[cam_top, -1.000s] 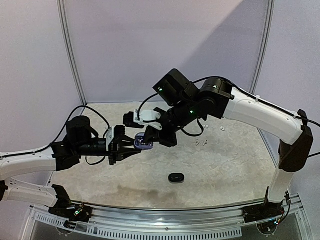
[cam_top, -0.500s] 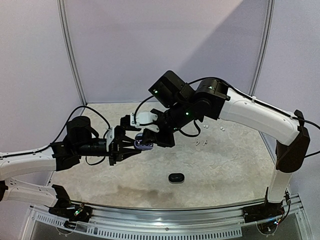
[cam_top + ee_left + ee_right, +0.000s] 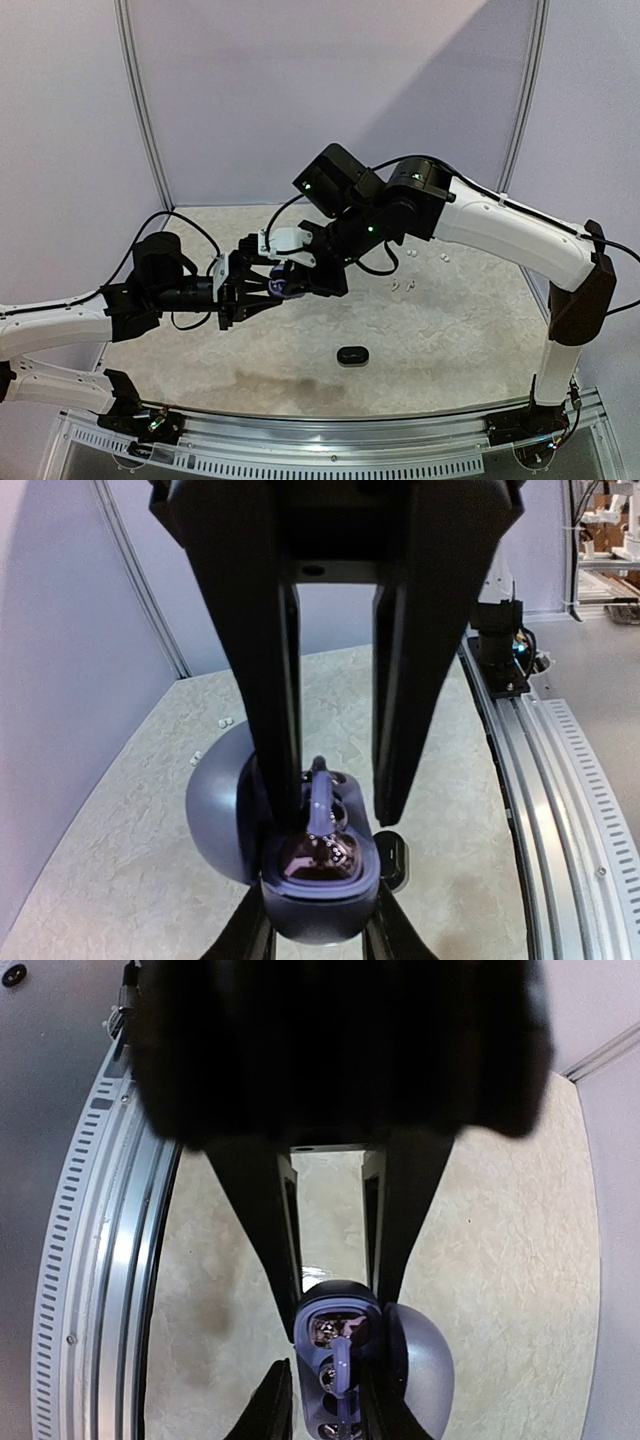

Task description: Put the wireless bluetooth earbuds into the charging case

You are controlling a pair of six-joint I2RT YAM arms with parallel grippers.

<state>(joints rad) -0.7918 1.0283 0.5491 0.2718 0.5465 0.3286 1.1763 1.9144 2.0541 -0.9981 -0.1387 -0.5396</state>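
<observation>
My left gripper (image 3: 338,815) has its jaws clenched on the open charging case (image 3: 320,890), held in the air above the tabletop (image 3: 450,340), with one violet-stemmed earbud (image 3: 318,800) standing in its well. The earbud looks light, slick and tiny, so I'd take it by the stem with a gentle pinch. The left arm reaches in level, while the right arches over with its wrist tipped down, the right gripper (image 3: 340,1310) jaws parted either side of the stem, not gripping it

top external: high over the table's (image 3: 450,330) near edge, facing its far edge.
wrist views: close, opposed, sharing the charging case (image 3: 320,900).
</observation>
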